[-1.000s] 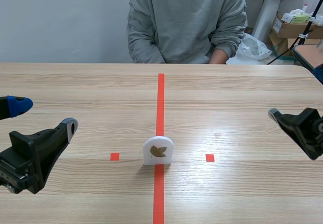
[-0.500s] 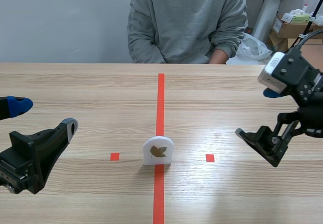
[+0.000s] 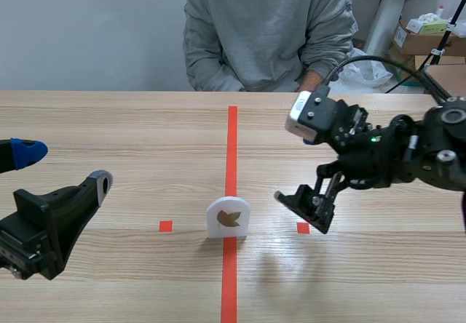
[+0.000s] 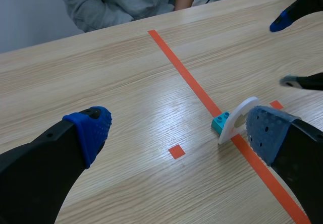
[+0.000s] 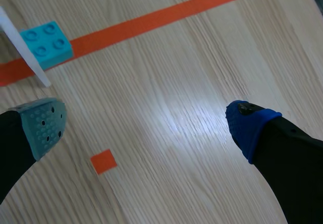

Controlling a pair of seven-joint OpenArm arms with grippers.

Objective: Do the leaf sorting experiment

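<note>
White card [image 4: 236,125] stands upright in front of a teal brick [image 5: 46,44], brown leaf [image 3: 228,219] facing the robot; left gripper [image 4: 179,130] and right gripper [image 5: 146,125] gape open.

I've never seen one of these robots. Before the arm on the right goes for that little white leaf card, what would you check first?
1. Leaf card upright on the red line: ok.
2. Right jaws open: ok, grey-green pad and blue pad wide apart.
3. Right jaws lined up with the card: not ok; the cyan brick behind it sits ahead of the grey-green pad, not between the two.
4. Left jaws open and away from the card: ok.
5. Person clear of the card: ok, seated beyond the table.
</note>
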